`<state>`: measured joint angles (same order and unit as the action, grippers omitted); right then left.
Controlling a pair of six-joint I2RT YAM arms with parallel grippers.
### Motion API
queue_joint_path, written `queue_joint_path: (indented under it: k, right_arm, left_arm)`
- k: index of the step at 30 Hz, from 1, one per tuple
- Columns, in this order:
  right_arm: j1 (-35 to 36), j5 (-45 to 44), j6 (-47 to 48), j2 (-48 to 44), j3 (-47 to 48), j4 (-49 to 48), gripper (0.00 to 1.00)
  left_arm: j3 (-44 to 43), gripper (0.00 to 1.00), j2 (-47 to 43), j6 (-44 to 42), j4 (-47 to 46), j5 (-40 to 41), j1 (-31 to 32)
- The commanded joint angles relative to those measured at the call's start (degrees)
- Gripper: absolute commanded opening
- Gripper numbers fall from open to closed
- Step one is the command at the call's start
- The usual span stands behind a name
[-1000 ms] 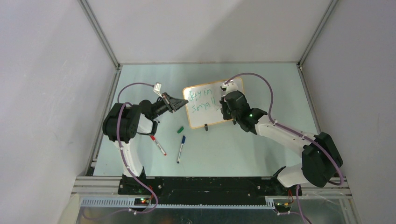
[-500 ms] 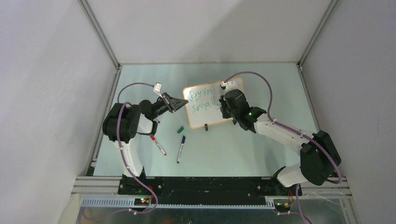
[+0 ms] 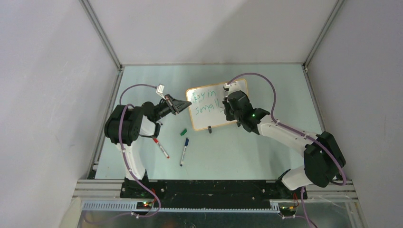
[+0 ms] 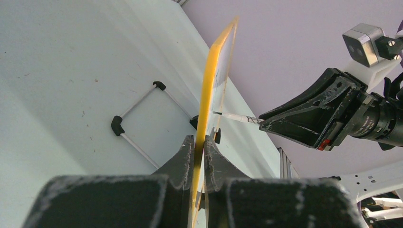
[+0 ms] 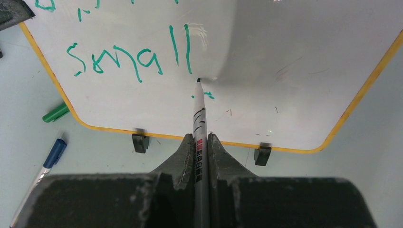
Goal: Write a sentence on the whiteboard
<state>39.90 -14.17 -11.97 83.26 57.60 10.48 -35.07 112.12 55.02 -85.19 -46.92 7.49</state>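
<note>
Toward the far middle of the pale green table (image 3: 247,152), the whiteboard (image 3: 212,121) stands propped up, white with a thin orange-yellow frame and rounded corners. From above, the left gripper (image 3: 187,105) meets its left edge and the right gripper (image 3: 227,107) reaches its face. A green cap (image 3: 183,132), a blue marker (image 3: 184,151) and a red marker (image 3: 161,147) lie on the table in front.

Only the left wrist view shows the board edge-on, with that gripper clamped on its frame and a wire stand (image 4: 138,114) behind it.

Only the right wrist view shows the sentence (image 5: 128,59) clearly: thin green lettering, "small" on the lower line, the upper line cut off. That view shows the right gripper closed on a marker (image 5: 198,111), its tip at the board just below and right of "small", above two black clip feet (image 5: 139,141).
</note>
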Motion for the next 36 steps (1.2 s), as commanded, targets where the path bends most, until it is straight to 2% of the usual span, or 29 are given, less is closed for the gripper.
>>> queue_joint_path:
  k: [1, 36]
  right_arm:
    - [0.1, -1.0, -0.2, 0.5, 2.2, 0.9, 0.00]
    - [1.9, -1.3, -2.2, -3.3, -3.6, 3.2, 0.00]
  left_arm:
    - [-0.7, 0.00, -0.9, -0.1, -2.7, -0.7, 0.5]
    - [-0.5, 0.00, -1.1, -0.1, -2.7, -0.7, 0.6]
